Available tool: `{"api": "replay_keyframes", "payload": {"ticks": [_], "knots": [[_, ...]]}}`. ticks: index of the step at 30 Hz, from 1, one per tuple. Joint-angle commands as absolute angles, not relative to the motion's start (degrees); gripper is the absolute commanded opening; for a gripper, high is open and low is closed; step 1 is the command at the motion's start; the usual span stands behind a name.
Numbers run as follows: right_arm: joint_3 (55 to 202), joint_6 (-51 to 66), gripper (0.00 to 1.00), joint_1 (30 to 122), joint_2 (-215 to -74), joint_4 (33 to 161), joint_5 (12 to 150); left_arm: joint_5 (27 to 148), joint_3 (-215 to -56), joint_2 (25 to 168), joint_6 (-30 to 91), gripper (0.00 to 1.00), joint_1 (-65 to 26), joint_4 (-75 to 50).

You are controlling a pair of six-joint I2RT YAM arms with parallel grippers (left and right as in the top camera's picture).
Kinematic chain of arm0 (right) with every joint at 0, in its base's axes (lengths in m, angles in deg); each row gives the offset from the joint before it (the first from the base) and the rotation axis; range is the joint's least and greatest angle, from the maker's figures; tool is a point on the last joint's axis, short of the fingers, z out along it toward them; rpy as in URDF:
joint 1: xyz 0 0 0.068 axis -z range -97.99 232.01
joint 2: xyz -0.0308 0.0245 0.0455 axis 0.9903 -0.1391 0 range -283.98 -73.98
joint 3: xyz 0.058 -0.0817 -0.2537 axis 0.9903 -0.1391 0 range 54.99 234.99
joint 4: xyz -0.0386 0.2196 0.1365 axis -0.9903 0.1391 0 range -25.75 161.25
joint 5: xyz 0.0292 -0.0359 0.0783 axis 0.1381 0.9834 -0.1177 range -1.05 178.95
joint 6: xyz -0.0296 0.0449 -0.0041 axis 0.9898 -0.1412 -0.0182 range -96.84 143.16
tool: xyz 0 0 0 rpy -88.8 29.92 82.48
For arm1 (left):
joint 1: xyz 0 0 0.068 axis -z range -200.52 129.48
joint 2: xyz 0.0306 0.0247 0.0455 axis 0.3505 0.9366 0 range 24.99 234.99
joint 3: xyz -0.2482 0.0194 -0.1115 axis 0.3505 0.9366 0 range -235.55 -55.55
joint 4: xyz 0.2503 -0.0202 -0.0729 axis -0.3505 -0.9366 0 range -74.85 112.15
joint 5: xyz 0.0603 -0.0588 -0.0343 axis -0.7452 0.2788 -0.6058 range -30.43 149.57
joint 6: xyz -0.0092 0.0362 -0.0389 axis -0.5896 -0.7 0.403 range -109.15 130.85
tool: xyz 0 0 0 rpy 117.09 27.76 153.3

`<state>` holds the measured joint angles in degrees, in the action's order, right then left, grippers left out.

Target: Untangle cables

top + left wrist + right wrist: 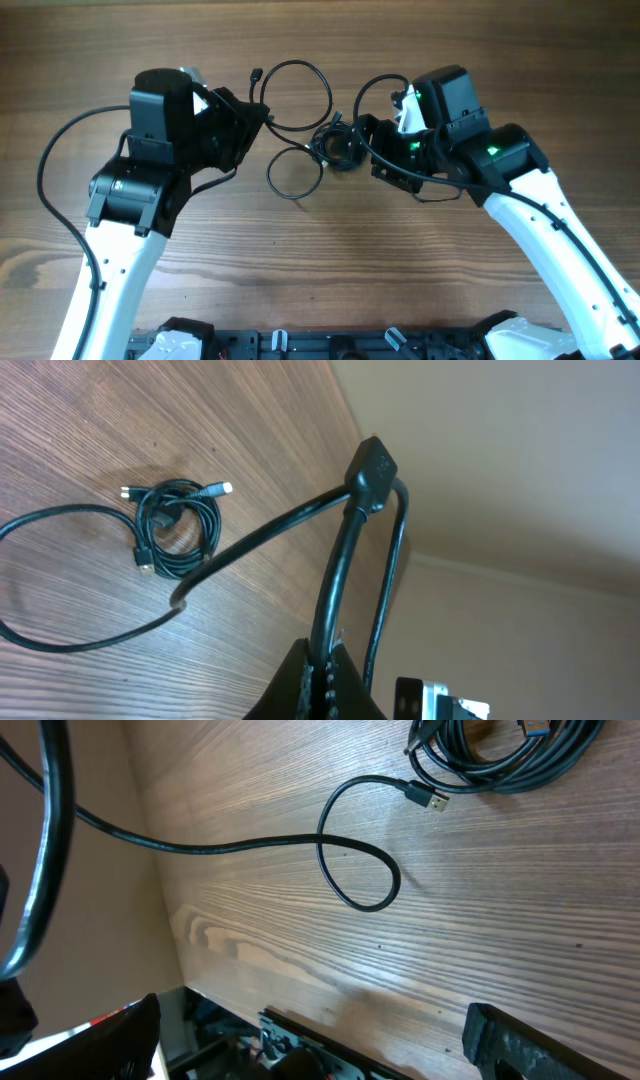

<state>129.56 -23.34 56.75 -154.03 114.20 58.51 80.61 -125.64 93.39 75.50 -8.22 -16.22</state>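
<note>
Looking straight down from above onto the table [330, 270], far enough off to take in the left arm [140, 200], the right arm [530, 190] and the coiled bundle [335, 145] between them.

Riding on the left hand [318, 665], tilted up and looking from well above across the wood towards a pale wall [520, 480], with the loose cable [338, 560] very near the lens and the coiled bundle farther off.

Mounted on the right hand [312, 1015], facing down at the table from close by, coiled bundle cut by the upper edge.

Shared by all three: coiled bundle and loose cable.
</note>
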Motion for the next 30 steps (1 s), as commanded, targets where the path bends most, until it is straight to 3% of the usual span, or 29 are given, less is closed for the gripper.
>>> {"api": "replay_keyframes", "payload": {"ticks": [1,8,19,20,23,30], "knots": [[130.3,-20.2,1.0,56.5,-154.4,114.4,58.0,82.6,-125.6,90.4,78.9,0.04,-8.1,-15.9],[130.3,-8.4,1.0,56.4,-154.4,113.6,58.0,82.5,-125.6,83.8,81.2,0.04,-8.1,-13.9],[130.3,-11.6,0.99,49.7,-154.4,108.5,58.4,82.5,-125.6,77.6,90.1,0.04,-8.1,-5.4],[130.3,-11.6,0.97,49.0,-154.5,107.9,58.6,82.5,-125.6,77.6,91.1,0.04,-8.1,-5.4],[130.3,-13.5,0.77,47.6,-154.5,107.9,62.0,83.1,-125.6,77.6,93.0,0.04,-8.1,-5.4],[130.2,-12.9,0.7,47.4,-154.5,107.3,65.0,91.6,-125.6,77.6,98.8,0.04,-8.1,1.8]]}}
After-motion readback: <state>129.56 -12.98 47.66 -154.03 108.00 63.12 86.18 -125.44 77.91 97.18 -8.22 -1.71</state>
